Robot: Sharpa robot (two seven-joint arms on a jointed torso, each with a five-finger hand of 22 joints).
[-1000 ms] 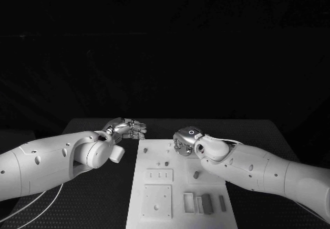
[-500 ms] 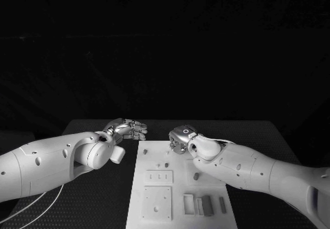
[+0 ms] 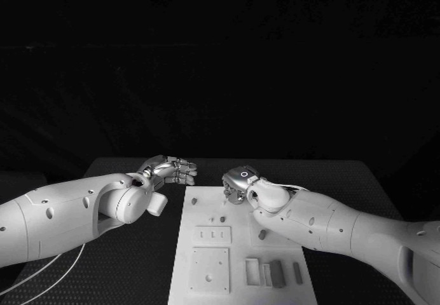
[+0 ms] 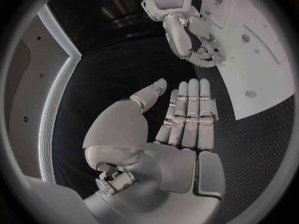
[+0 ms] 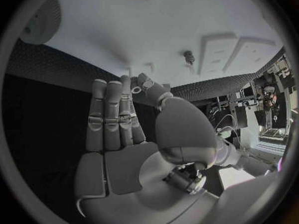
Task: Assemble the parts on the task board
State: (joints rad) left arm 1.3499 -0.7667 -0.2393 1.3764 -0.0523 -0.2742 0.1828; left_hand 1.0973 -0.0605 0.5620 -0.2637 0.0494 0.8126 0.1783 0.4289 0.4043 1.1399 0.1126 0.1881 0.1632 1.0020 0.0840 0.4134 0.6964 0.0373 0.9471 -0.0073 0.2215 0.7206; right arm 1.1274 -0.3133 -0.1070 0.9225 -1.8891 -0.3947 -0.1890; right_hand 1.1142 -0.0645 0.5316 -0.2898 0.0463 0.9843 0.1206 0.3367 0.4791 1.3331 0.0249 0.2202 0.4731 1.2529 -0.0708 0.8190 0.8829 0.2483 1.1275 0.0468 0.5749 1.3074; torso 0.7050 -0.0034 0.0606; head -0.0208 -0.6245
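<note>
Right hand (image 3: 240,184) fingers (image 5: 112,114) are curled down, holding nothing, hovering over the task board's (image 3: 240,267) far end. Left hand (image 3: 170,171) is flat and empty, just off the board's far-left corner. Board is a white plate lying mid-table; three grey parts (image 3: 274,272) are sitting near its front-right edge.

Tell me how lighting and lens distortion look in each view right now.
Head view: dark surroundings, the lit task board and both arms stand out, edges straight. Left wrist view: fisheye circle, the board's edge bows, bright glints on the right hand. Right wrist view: same bowing, board evenly lit, the right hand's fingers in soft shade.
</note>
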